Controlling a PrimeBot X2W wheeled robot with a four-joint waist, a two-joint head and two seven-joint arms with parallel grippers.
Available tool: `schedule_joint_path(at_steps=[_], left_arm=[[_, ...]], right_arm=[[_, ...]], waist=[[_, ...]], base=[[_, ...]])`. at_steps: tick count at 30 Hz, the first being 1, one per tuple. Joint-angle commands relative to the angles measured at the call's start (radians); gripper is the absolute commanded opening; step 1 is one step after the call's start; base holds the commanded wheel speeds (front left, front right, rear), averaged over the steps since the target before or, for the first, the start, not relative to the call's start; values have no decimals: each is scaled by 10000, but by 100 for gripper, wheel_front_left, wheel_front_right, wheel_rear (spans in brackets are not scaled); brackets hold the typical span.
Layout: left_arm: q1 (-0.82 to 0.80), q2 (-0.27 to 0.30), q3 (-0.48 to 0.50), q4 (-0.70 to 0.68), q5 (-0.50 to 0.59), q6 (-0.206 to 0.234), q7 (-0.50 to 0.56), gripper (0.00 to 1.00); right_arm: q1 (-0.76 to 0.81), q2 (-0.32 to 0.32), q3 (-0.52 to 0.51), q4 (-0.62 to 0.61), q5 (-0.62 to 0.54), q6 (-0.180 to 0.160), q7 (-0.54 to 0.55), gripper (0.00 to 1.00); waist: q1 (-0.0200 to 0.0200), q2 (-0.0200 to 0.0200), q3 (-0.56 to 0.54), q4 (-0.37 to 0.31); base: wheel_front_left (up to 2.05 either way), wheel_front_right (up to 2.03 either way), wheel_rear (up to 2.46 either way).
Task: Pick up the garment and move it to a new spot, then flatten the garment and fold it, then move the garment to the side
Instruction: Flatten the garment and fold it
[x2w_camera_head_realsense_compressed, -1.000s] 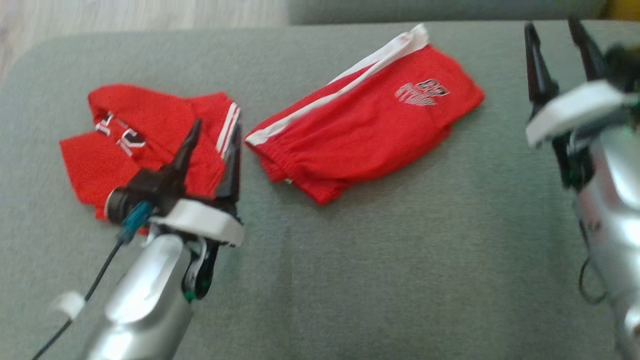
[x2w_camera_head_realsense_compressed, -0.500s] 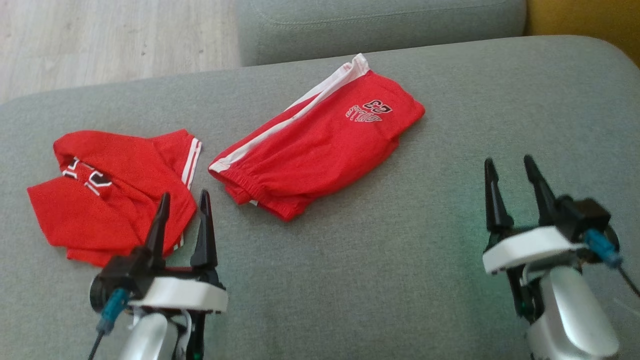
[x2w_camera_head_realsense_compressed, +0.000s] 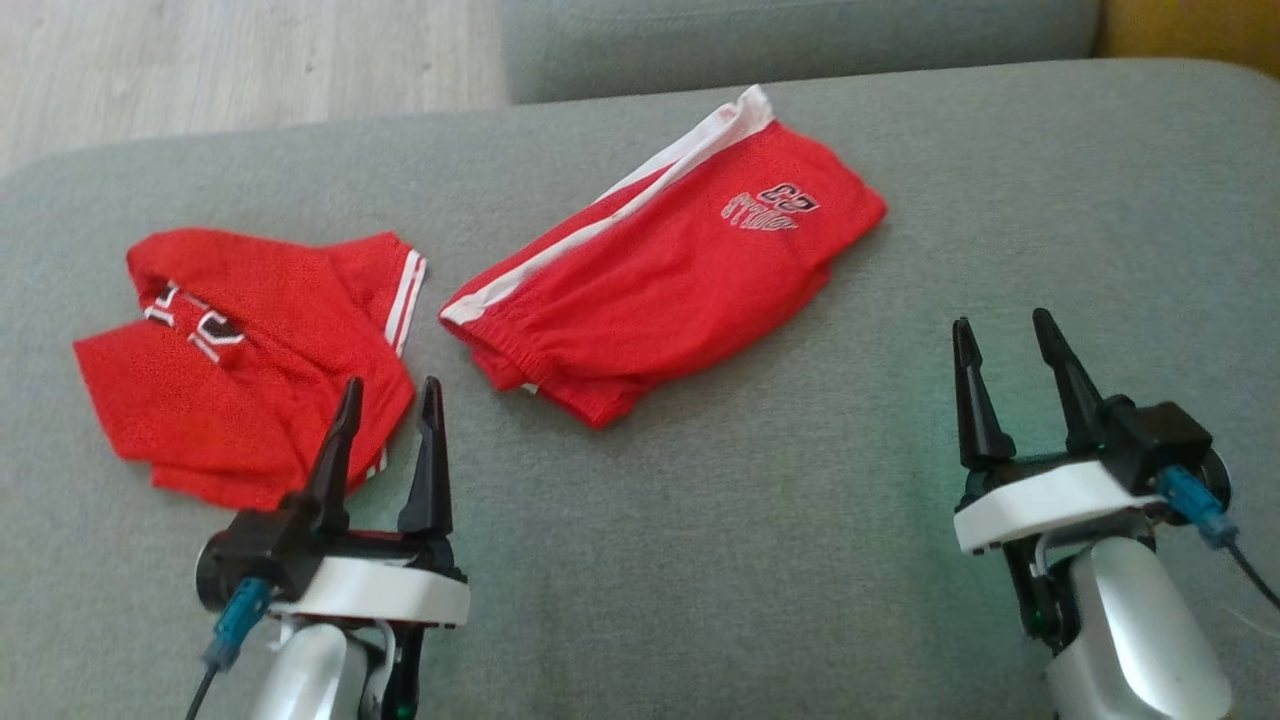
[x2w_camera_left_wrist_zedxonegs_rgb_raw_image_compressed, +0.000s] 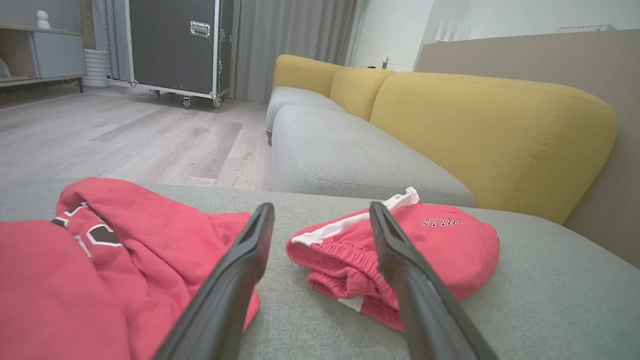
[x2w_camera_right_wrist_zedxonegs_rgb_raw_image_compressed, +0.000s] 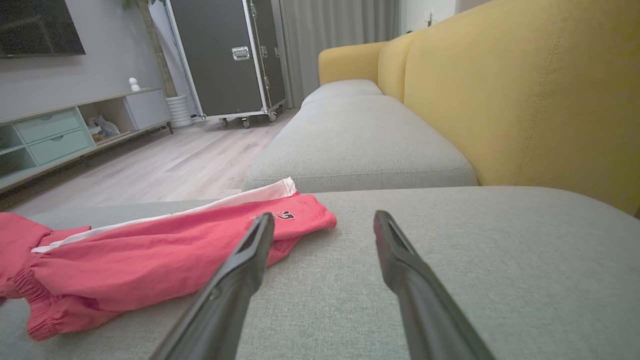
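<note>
jersey: we see the folded red mesh jersey (x2w_camera_head_realsense_compressed: 250, 370) lying left on the grey fabric sofa seat (x2w_camera_head_realsense_compressed: 700, 550); its black-and-white lettering is unreadable.
shorts: red white-striped shorts (x2w_camera_head_realsense_compressed: 660, 280) lie beside it, print blurred.
left gripper (x2w_camera_head_realsense_compressed: 391, 390): wide, empty, near the jersey.
right gripper (x2w_camera_head_realsense_compressed: 1002, 322): wide, empty.

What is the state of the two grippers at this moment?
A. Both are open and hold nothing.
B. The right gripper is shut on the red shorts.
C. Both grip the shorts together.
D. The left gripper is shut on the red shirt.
A: the left gripper and the right gripper show spread fingers with nothing between them, while the red shirt and the red shorts lie on the grey cushion.
</note>
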Motion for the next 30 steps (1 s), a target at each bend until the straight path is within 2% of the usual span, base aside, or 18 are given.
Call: schedule_joint_path(at_steps=[1,9,15,18,22,30], left_arm=[[-510,27,432,-224,108,-106,-95,100],[-1167,-167,190,17,397,-457,-95,100],[-1590,-275,-168,207,421,-604,-95,100],[-1749,-311,-333,245,396,-647,-95,100],[-1964,-339,-561,239,404,-694,-95,100],[-2199,-361,-646,247,290,-719,-95,100]], right_arm=[[-427,47,205,-348,-60,-9,56,100],[-2715,-21,-481,943,-126,-9,1689,100],[-4472,-483,-1368,2873,85,-9,2757,100],[-5188,-888,-1707,3947,-262,-9,3154,100],[-5937,-1321,-1996,5203,-618,-9,3421,100],[-6854,-1713,-1805,6679,-676,-9,3522,100]], waist=[[0,-1,222,222],[0,-1,1214,1279],[0,-1,1748,2042],[0,-1,1974,2358],[0,-1,2247,2748],[0,-1,2575,3163]], base=[[0,0,0],[0,0,0],[0,0,0],[0,0,0],[0,0,0],[0,0,0]])
